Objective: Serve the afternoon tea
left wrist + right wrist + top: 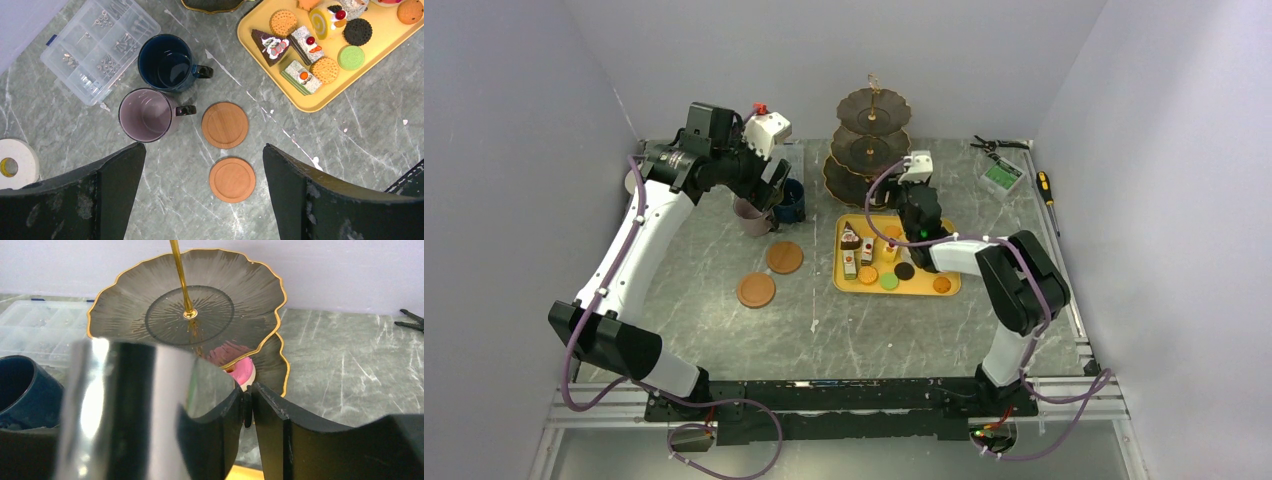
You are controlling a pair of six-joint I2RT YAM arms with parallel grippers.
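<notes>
Mauve mug (146, 115) and navy mug (166, 62) stand upright, both handles pointing toward the yellow tray (372, 47); we see the left gripper (204, 147) spread wide, the right gripper (248, 390) partly open.

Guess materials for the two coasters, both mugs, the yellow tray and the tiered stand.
coasters: look like wood, matte; faint grain, raised rim.
navy mug and mauve mug: probably glazed ceramic; glossy sheen, thick walls.
yellow tray: likely plastic; uniform colour, rounded lip.
tiered stand: dark ribbed plates with gold edging, glass or plastic, can't tell; centre rod looks like polished gold metal.
</notes>
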